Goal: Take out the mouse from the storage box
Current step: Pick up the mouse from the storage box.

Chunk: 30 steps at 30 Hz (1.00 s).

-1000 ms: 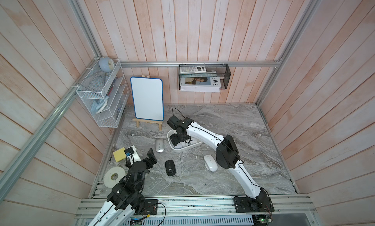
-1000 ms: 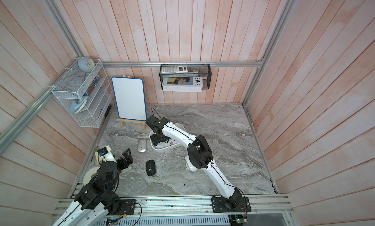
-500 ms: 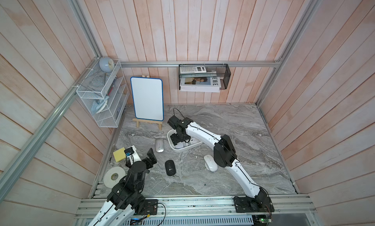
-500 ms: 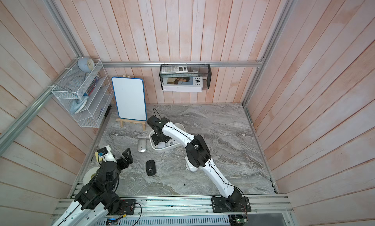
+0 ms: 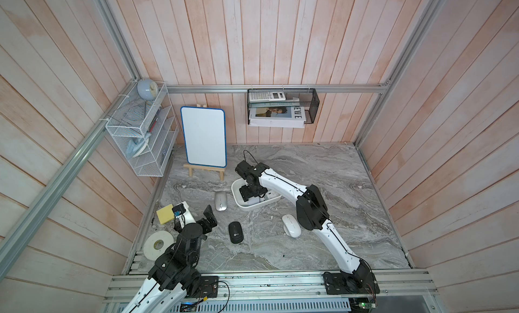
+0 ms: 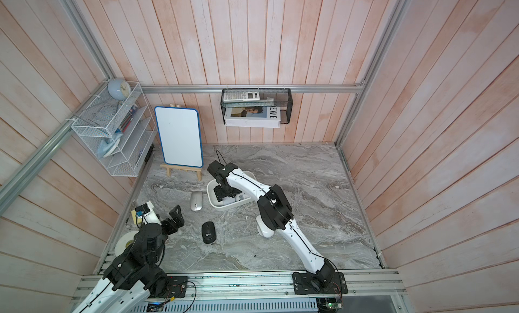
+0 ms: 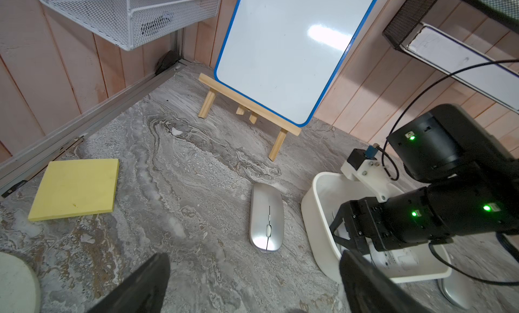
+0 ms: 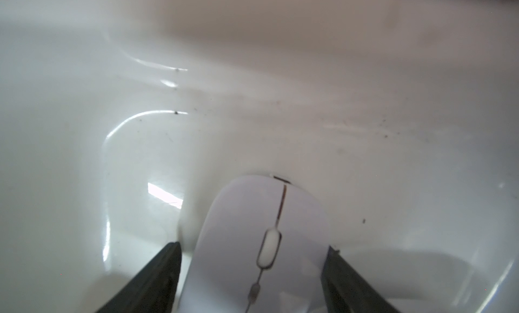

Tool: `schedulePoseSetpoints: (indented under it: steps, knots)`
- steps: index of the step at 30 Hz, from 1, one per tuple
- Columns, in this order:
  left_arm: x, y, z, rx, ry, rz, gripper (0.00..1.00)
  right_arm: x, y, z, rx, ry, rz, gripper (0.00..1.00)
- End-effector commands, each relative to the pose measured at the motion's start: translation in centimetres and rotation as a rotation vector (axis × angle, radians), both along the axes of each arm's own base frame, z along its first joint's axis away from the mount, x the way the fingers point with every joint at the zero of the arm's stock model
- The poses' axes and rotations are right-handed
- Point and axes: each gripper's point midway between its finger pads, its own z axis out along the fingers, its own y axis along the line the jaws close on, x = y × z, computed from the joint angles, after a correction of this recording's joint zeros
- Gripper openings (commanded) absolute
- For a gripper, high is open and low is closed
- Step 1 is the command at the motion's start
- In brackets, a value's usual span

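- The mouse (image 8: 247, 207), white, lies on the floor of the storage box (image 5: 238, 203).
- The right gripper (image 8: 251, 249) reaches into the box with its jaws on either side of the mouse. One touches it and the other is just beside it; I cannot tell whether they clamp it.
- The box stands toward the back left of the tabletop (image 5: 323, 168), with a silver mouse (image 5: 221, 200) just beside it.
- The left gripper (image 5: 210, 217) hovers near the tabletop's left edge, jaws wide apart.

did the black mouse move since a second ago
No, the black mouse keeps the same spot and gap from the silver mouse in a top view.
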Motion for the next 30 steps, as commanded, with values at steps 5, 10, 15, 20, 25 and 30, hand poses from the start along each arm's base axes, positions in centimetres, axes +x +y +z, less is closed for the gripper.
schedulePoseSetpoints:
  steps: [5,10,15,20,25,30]
  knots:
    - [0.1,0.1,-0.2,0.016,0.001,0.002,1.00,-0.5,0.3,-0.2,-0.013,0.012,-0.003,0.78]
    - [0.1,0.1,-0.2,0.015,0.001,0.002,1.00,-0.4,0.5,0.0,-0.007,0.011,0.004,0.72]
    - [0.1,0.1,-0.2,0.014,0.000,0.004,1.00,-0.2,1.0,1.1,0.014,-0.005,0.012,0.66]
    - [0.0,0.2,-0.2,0.012,-0.001,0.004,1.00,-0.2,0.6,0.4,-0.010,-0.002,0.002,0.77]
    - [0.0,0.2,-0.2,0.013,-0.002,0.005,1.00,-0.6,-0.1,-1.0,-0.053,0.021,-0.004,0.79]
    - [0.0,0.2,-0.2,0.012,-0.004,0.004,1.00,-1.1,0.1,-1.9,-0.066,0.036,0.001,0.74]
